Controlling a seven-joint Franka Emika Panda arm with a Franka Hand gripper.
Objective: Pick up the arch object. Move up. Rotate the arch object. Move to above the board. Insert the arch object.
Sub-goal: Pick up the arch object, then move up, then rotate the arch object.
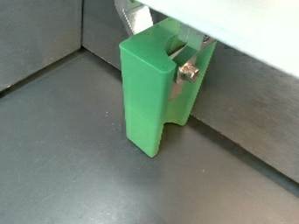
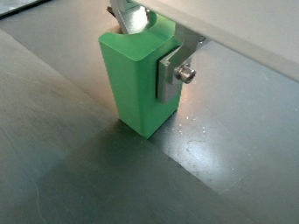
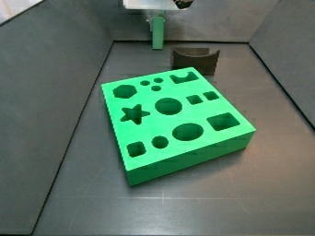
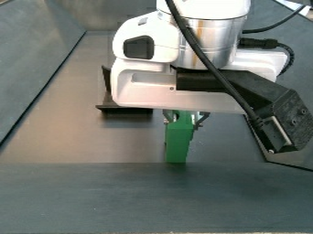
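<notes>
The arch object (image 1: 149,96) is a slim bright green block. It stands upright, with its lower end at or just above the dark floor, near the back wall. My gripper (image 1: 163,48) is shut on its upper end, one silver finger (image 2: 170,72) flat against its side. It also shows in a wrist view (image 2: 131,83) and in both side views (image 3: 157,35) (image 4: 180,142). The gripper (image 3: 157,9) hangs over it, behind the board (image 3: 172,120). The board is a large green slab with shaped holes, lying mid-floor. In a side view the gripper (image 4: 184,117) sits under the white hand.
A dark grey-brown block with a curved notch (image 3: 194,59) stands right of the arch object, behind the board. It also shows in a side view (image 4: 108,91). Dark walls enclose the floor at the back and on both sides.
</notes>
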